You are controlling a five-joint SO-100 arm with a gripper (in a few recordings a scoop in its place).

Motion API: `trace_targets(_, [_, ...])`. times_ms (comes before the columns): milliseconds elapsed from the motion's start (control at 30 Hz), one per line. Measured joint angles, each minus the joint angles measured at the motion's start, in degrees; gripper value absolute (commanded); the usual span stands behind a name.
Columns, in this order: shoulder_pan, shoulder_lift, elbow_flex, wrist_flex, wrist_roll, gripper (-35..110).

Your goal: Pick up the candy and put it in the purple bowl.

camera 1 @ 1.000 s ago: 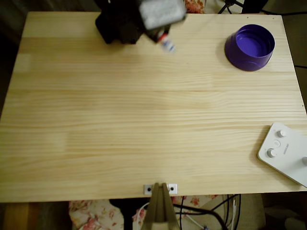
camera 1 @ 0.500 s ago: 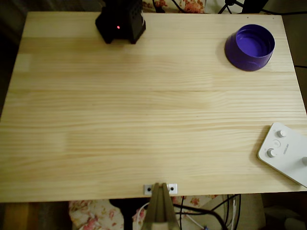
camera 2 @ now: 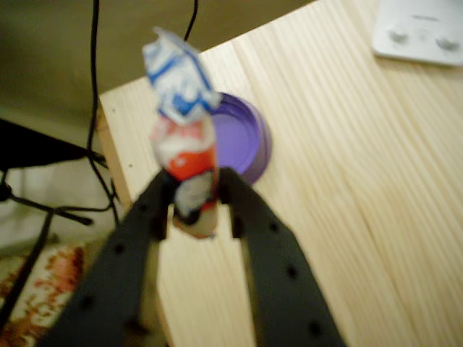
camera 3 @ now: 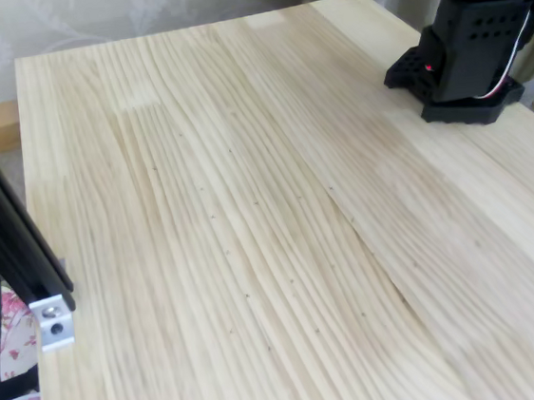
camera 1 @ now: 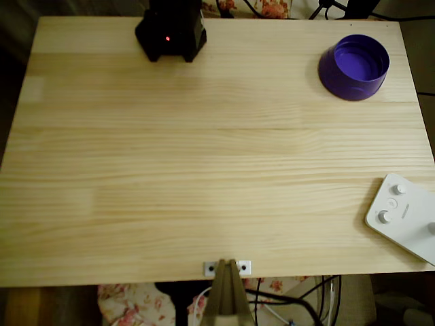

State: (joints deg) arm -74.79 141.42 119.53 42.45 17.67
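Note:
In the wrist view my gripper is shut on the candy, a wrapped sweet with white, blue and red on its wrapper, standing upright between the black fingers. Behind the candy in that view lies the purple bowl, near the table corner. The overhead view shows the purple bowl at the table's top right, with nothing visible inside it. The arm's black base sits at the top edge of the table, also seen at the right in the fixed view as the base.
A white device with knobs lies at the lower right table edge in the overhead view and as the device at the top right of the wrist view. A metal bracket is at the front edge. Cables hang beyond the table.
One second ago the gripper with the candy hung over the table beside the base in the overhead view; it has since left that view.

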Motion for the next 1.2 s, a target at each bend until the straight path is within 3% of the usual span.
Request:
trace_targets(600, [0.9, -20.7, 6.7, -18.6, -2.7, -1])
trace_targets(1200, [-1.9, -27.6, 7.5, -25.4, -5.2, 3])
